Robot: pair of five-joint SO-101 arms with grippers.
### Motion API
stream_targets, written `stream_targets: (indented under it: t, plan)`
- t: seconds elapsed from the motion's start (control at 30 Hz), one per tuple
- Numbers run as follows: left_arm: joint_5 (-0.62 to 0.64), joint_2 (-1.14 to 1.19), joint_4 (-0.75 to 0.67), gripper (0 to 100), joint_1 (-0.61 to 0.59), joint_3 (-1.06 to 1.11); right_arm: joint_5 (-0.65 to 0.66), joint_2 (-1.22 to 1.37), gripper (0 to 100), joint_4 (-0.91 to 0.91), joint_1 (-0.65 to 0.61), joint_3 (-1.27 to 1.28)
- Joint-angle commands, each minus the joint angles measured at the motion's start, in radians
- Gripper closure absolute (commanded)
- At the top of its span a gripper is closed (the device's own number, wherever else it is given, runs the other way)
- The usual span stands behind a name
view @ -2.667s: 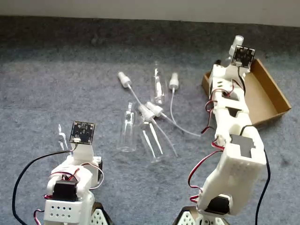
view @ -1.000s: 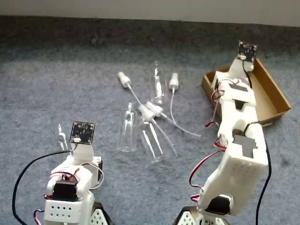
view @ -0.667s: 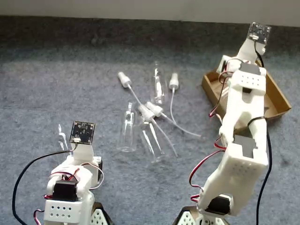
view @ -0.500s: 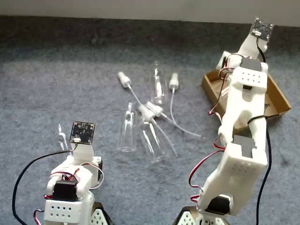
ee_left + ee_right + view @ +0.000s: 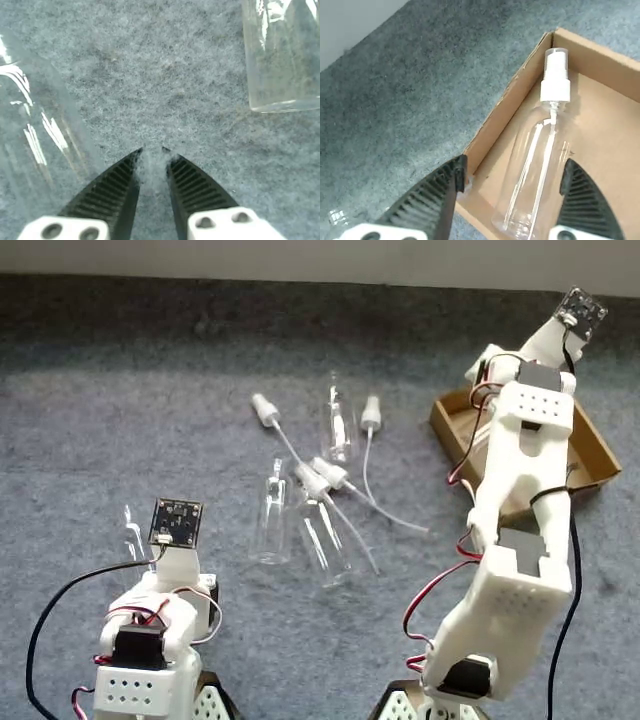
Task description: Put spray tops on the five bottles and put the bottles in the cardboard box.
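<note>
In the cardboard box [image 5: 605, 125]: one capped bottle [image 5: 535, 160], right fingers [image 5: 427, 205] released above. Four bottles [image 5: 272, 515] left on carpet [image 5: 150, 390]; left fingers [image 5: 117, 187] clenched, empty.

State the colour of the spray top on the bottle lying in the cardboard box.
The spray top is white; clearest in the right wrist view.

brown cardboard box [image 5: 600, 110], grey carpet [image 5: 150, 420]

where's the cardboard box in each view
high view: cardboard box at the far right, partly under the right arm.
left wrist view: grey carpet and a bare bottle ahead of the left gripper.
right wrist view: below the open right gripper, a capped bottle lying inside.
shared landmark: the carpet.
</note>
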Motion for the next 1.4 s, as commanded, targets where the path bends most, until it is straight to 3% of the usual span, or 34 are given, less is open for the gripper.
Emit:
stream_targets:
  t: [0.0, 0.23, 0.43, 1.1, 1.37]
  plan:
    - [-0.009, -0.007, 0.003, 99, 0.007, 0.022, -0.012, 0.033, 73.1, 0.077, 0.013, -0.186]
    - [-0.009, -0.007, 0.003, 99, 0.007, 0.022, -0.009, 0.295, 73.1, 0.306, 0.013, -0.645]
    - [-0.009, -0.007, 0.003, 99, 0.008, 0.022, -0.015, 0.449, 73.1, 0.344, 0.028, -0.894]
    - [-0.009, -0.007, 0.002, 99, 0.007, 0.022, 0.089, 0.475, 73.1, 0.44, 0.073, -0.905]
    - [-0.009, -0.007, 0.003, 99, 0.008, 0.022, 0.057, 0.475, 73.1, 0.423, 0.082, -0.723]
